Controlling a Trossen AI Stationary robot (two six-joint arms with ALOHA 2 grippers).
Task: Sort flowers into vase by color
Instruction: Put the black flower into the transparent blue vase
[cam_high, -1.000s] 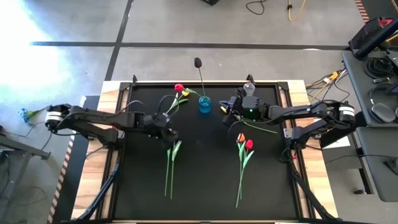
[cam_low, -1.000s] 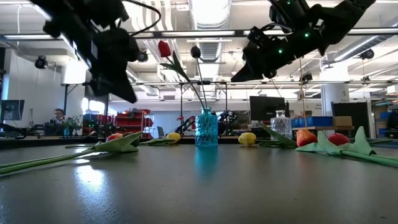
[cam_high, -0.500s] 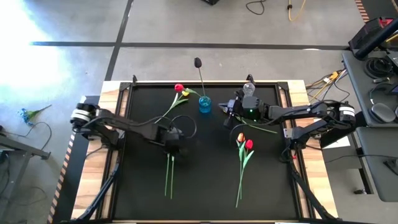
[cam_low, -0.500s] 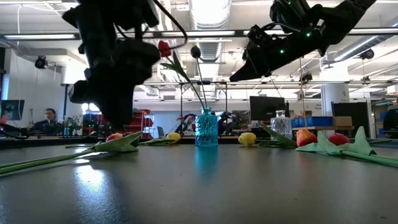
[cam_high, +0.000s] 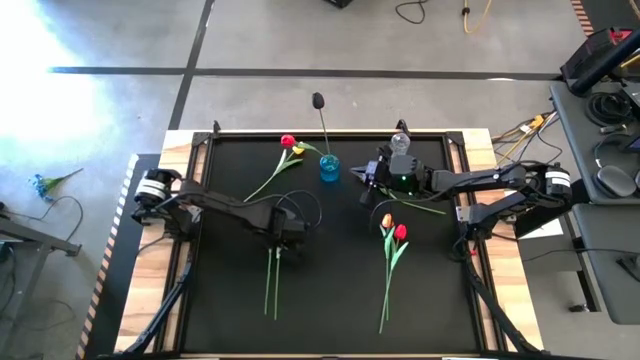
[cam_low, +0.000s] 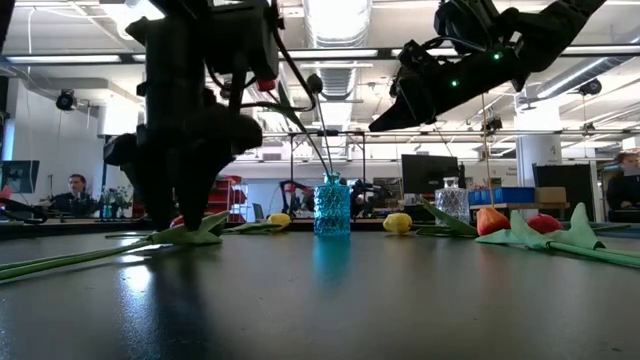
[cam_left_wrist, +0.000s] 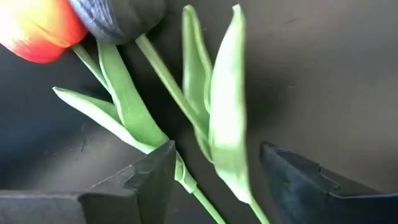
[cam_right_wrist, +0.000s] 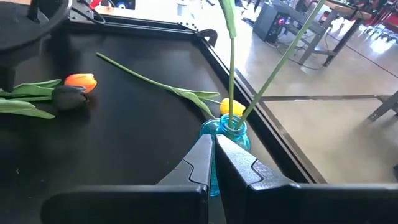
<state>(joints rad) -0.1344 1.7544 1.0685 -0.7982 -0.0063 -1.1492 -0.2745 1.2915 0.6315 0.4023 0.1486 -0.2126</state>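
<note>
Left tool (cam_left_wrist: 214, 177) spread over two tulips (cam_high: 272, 280) mid-tabletop (cam_high: 330, 290); right tool (cam_right_wrist: 213, 163) pressed together beside the vase (cam_high: 329, 167).

black mat (cam_high: 330, 290) covers tabletop, light wood edge (cam_high: 162, 240) showing along sides. blue vase (cam_high: 329, 167) stands near back edge, middle-ish, couple stems in it. clear glass vase (cam_high: 401, 143) at back right. yellow tulip (cam_high: 297, 150) lies just left of blue vase, stem trailing toward front-left. left of centre, two tulips (cam_high: 272, 275) flat side by side, orange and near-black heads. right of centre, orange tulip (cam_high: 387, 221) and red tulip (cam_high: 400, 232) flat, stems running toward front.
</note>
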